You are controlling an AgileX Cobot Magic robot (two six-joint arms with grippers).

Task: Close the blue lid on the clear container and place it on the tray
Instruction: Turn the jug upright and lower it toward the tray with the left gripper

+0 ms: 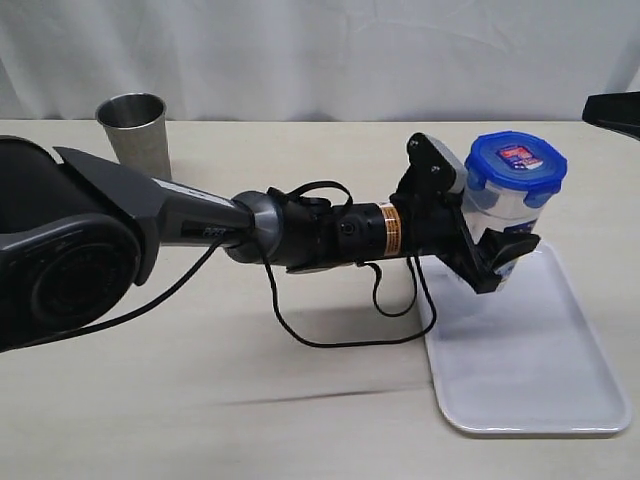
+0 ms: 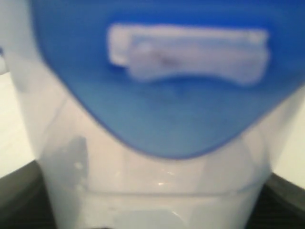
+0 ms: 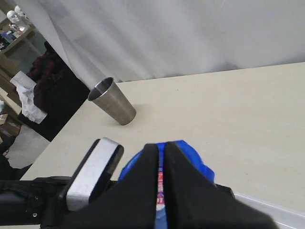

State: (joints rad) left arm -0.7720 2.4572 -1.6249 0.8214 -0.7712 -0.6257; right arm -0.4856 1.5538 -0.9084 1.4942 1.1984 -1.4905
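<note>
Left gripper (image 1: 503, 252) grips clear container (image 1: 488, 207) w/ blue lid (image 1: 516, 160) at tray (image 1: 530, 375); right gripper (image 3: 161, 160) clenched.

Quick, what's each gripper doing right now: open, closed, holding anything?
Left gripper: closed on the clear container, with the blue lid on top.
Right gripper: shut, holding nothing.

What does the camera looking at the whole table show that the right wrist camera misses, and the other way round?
Only the exterior view shows the clear container held by the left gripper, the black cable and the whole white tray. Only the right wrist view shows shelves beyond the curtain. Both show the blue lid, the steel cup and the table.
</note>
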